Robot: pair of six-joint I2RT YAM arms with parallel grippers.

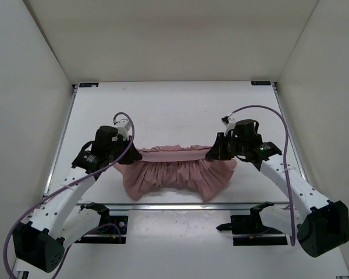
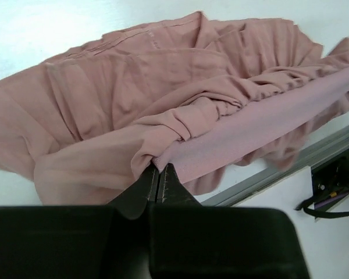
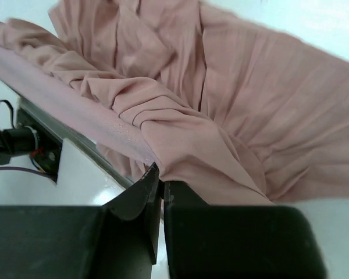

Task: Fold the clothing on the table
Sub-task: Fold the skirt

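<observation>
Two pinches hold the garment point(image 1: 174, 174) by its band point(image 1: 173, 152) — left fingers point(image 2: 151, 187) closed on one end, right fingers point(image 3: 152, 186) on the other — long axis stretched crosswise between them, hem draped at the near edge of the counter point(image 1: 174, 110).

1. I'm in a robotics lab cell here. My table point(image 1: 174, 110) is a plain white worktop, flat and featureless like a test bench.
2. White walls point(image 1: 23, 87) box it in on the left, the right and the far side, which makes a closed test enclosure.
3. A thin metal rail point(image 1: 180, 206) runs along the near edge, more rail lines the sides, and small black brackets point(image 1: 88, 85) sit at the far corners.
4. My left arm point(image 1: 64, 197) and right arm point(image 1: 291, 186) are bolted side by side on black base mounts point(image 1: 250, 224).
5. Purple cables point(image 1: 257, 106) loop openly along both arms. This is exposed lab wiring.
</observation>
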